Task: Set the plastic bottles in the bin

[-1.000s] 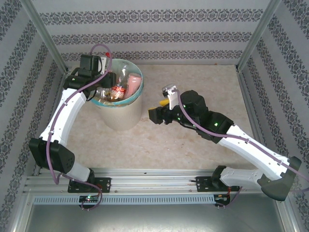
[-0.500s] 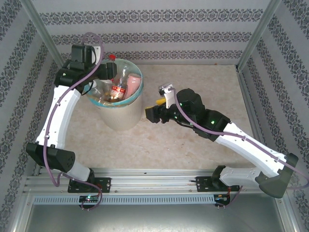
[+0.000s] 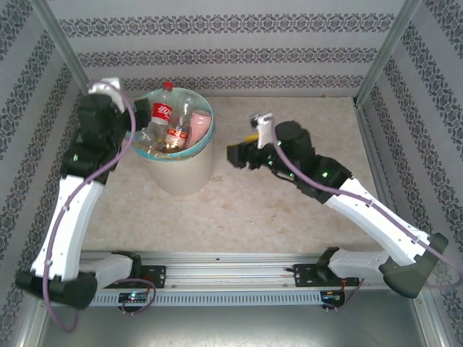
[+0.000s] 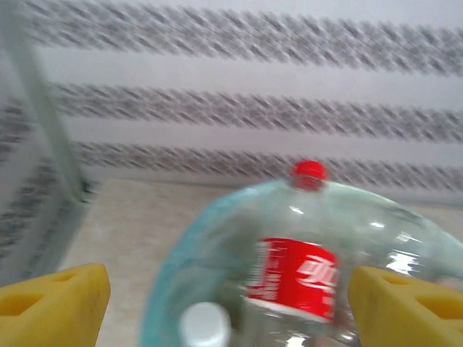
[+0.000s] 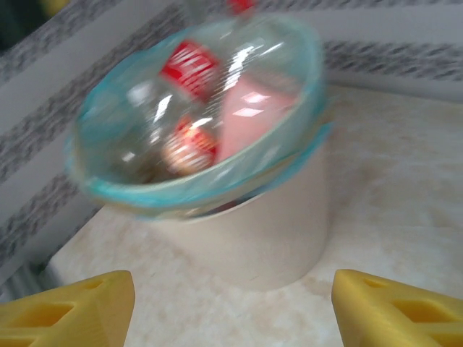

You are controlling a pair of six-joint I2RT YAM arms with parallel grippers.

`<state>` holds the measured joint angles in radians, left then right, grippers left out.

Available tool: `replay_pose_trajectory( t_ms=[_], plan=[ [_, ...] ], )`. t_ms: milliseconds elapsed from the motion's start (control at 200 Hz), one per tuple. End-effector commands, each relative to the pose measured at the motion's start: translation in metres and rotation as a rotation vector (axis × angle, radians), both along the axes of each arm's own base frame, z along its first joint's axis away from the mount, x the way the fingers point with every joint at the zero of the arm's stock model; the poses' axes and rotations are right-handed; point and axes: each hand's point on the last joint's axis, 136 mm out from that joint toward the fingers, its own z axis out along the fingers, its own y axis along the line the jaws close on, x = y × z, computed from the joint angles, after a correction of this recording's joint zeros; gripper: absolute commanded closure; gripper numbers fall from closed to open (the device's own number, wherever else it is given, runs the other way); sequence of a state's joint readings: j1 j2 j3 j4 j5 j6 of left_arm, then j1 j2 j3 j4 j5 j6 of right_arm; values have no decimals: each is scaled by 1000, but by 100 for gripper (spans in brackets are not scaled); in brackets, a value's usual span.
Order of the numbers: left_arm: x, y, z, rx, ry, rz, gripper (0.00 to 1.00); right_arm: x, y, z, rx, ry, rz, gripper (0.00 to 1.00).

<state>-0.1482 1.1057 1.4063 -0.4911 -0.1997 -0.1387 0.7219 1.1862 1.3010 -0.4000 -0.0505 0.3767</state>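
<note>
From the top camera, the left gripper (image 3: 112, 101) hangs just off the left rim of the bin (image 3: 184, 177). From up here I cannot make out its fingers. The right gripper (image 3: 239, 154) sits off the bin's other side, near but apart, with its tips aimed at the bin. Every one of the bottles (image 3: 170, 126) I can find lies inside the bin, so I judge this drop done and the task close to finished.

On the left wrist camera, the left gripper (image 4: 228, 307) has its yellow fingertips (image 4: 54, 303) spread wide with nothing between them. A red-capped bottle (image 4: 293, 278) stands inside the bin (image 4: 166, 289), straight ahead and slightly right of the tips.

On the right wrist camera, the right gripper (image 5: 231, 307) is also parted and empty. The bin (image 5: 268, 231) is ahead and untouched. Its bag (image 5: 130, 191) is folded over the rim, and the bottles (image 5: 192, 61) are heaped inside.

To clear the bin cleanly, I would lift the left arm first and swing it only afterwards, so a finger cannot hook the bag. I would keep the right fingertips short of the bin wall, since a nudge there could tip the heap.
</note>
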Motion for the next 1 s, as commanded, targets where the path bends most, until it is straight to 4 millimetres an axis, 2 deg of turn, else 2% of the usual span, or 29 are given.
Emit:
replay_pose_trajectory(
  t_ms=[0, 80, 165, 225, 300, 355, 450, 550, 684, 784, 909, 919, 994],
  plan=[
    [-17, 55, 24, 59, -182, 303, 14, 33, -55, 15, 34, -7, -184, 27],
    [-26, 76, 19, 78, -175, 383, 14, 58, -105, 12, 0, -6, -324, 26],
    [-25, 103, 4, 75, -133, 470, 14, 83, -166, -9, -44, 22, -505, 23],
    [-19, 123, -18, 47, -75, 521, 14, 96, -208, -29, -57, 50, -624, 22],
    [-15, 142, -53, 4, -19, 569, 14, 106, -256, -63, -88, 88, -771, 21],
    [-14, 150, -76, -29, 3, 592, 14, 109, -280, -85, -109, 122, -839, 20],
    [-16, 158, -118, -51, 46, 627, 14, 108, -311, -122, -218, 146, -924, 17],
    [-19, 160, -159, -54, 98, 648, 14, 102, -329, -156, -328, 117, -967, 15],
    [-32, 163, -204, -53, 132, 682, 13, 89, -334, -194, -401, 63, -951, 14],
    [-35, 156, -238, -79, 132, 649, 12, 80, -327, -215, -362, -7, -929, 13],
    [-24, 134, -274, -139, 52, 500, 12, 78, -313, -229, -290, -112, -868, 13],
    [-23, 132, -276, -141, 42, 484, 12, 75, -311, -235, -288, -113, -862, 13],
    [-12, 116, -294, -153, 10, 370, 11, 77, -300, -231, -282, -143, -795, 9]
  ],
)
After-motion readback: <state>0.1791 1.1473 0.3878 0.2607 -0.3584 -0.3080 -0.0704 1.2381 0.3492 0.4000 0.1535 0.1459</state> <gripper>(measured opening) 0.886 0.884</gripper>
